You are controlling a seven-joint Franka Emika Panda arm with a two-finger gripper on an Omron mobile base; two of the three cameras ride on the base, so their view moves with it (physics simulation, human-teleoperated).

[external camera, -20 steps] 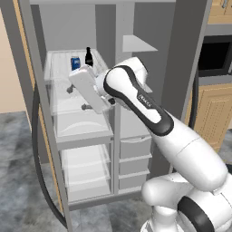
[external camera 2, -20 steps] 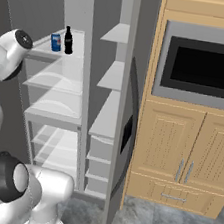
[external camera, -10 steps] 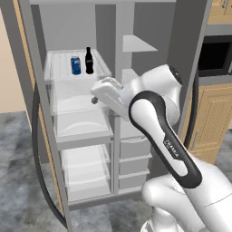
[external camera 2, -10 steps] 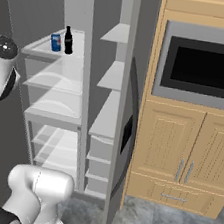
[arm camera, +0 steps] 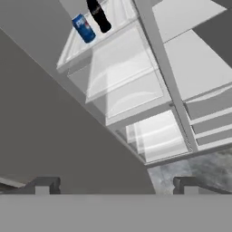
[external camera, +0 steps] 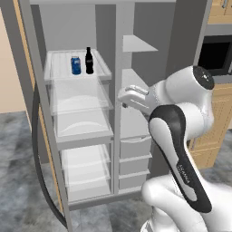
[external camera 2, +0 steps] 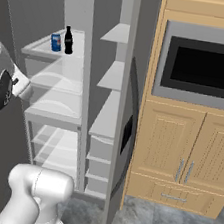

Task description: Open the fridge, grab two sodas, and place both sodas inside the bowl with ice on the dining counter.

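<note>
Fridge [external camera: 81, 136]: tall, grey, doors swung open; white shelves and clear drawers inside; a grey vertical divider [external camera: 118, 90] parts the wider left compartment from the narrower right one; curved black handle [external camera: 38, 172] of the left door low in the left base view; dark panel on the open right door [external camera 2: 127, 131] in the right base view.

Soda [external camera: 75, 65]: one small blue can with red and white label, upright on the top shelf [external camera: 79, 74] of the left compartment, towards the front; also at [external camera 2: 55, 42] and [arm camera: 83, 28].

Bottle [external camera: 89, 60]: dark, slim, upright, just beside the soda on its right, apart from it by a sliver or touching, cannot tell which; also at [external camera 2: 68, 40] and [arm camera: 99, 15].

Gripper [arm camera: 113, 185]: jaws spread wide apart, nothing between them; the hand [external camera: 131, 97] hangs in front of the divider at mid height, below the top shelf and well apart from the soda; in the hand view both tips sit at the bottom edge with the fridge interior tilted beyond.

Lower shelves and drawers [external camera: 86, 170]: white and clear, no contents to be made out.

Surroundings: light wood cabinets [external camera 2: 189, 150] right of the fridge; black microwave [external camera 2: 206, 69] set above them; mottled grey floor [external camera: 18, 181].
</note>
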